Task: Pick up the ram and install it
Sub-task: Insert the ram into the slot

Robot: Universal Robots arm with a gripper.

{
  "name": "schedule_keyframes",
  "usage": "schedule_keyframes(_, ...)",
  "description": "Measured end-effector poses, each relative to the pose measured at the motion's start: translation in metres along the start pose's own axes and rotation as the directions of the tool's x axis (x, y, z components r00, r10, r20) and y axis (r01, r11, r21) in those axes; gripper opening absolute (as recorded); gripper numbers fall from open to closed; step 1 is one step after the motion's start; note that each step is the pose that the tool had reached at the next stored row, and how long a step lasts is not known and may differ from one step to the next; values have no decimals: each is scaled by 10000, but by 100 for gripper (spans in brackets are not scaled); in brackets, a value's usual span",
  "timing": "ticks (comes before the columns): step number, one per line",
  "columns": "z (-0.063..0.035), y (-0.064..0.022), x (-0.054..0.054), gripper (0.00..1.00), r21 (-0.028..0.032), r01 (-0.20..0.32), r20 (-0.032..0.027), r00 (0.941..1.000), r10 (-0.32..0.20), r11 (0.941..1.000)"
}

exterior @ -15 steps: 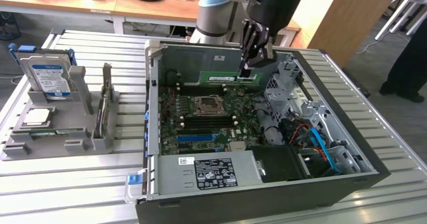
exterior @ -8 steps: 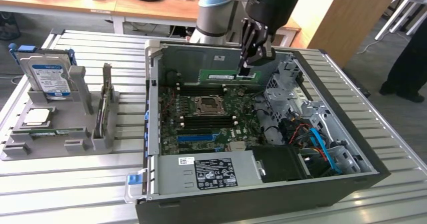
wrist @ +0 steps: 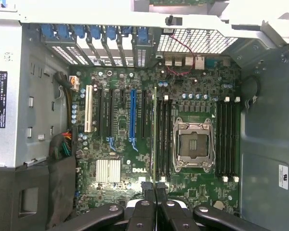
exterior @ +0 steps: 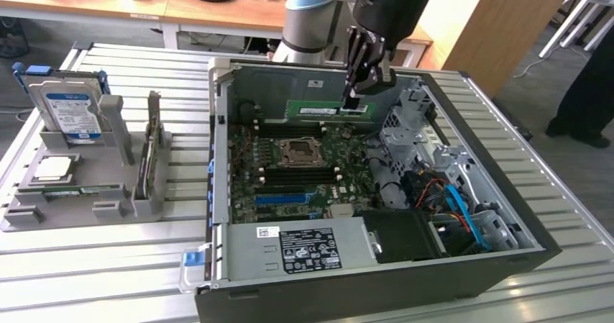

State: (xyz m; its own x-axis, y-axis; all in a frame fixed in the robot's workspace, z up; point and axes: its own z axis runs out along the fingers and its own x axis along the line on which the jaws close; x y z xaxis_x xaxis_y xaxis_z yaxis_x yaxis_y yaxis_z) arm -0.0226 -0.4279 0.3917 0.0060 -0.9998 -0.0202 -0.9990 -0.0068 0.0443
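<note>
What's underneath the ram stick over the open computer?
The motherboard, with black memory slots next to the CPU socket. The strip of board directly beneath the ram is covered by the stick itself.

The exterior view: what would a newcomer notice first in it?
The open computer case in the middle draws the eye, its motherboard laid bare. Above the board, the gripper is shut on the green ram. At the exterior view's left, a hard drive stands in a grey holder.
</note>
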Motion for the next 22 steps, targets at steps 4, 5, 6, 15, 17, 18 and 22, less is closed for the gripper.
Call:
schedule_keyframes(4,2,0,0,12,1,0,1,10000,0,10000)
schedule_keyframes(5,8,-1,-1,12,1,0,3,10000,0,10000)
schedule_keyframes(6,20,-1,0,12,0,0,1,10000,0,10000)
schedule_keyframes(15,167,-7,3,12,0,0,0,10000,0,10000)
schedule_keyframes(17,200,-9,4,12,-1,0,-1,10000,0,10000)
schedule_keyframes(18,218,-10,4,12,0,0,0,10000,0,10000)
schedule_keyframes(22,289,-13,6,12,0,-4,0,10000,4,10000)
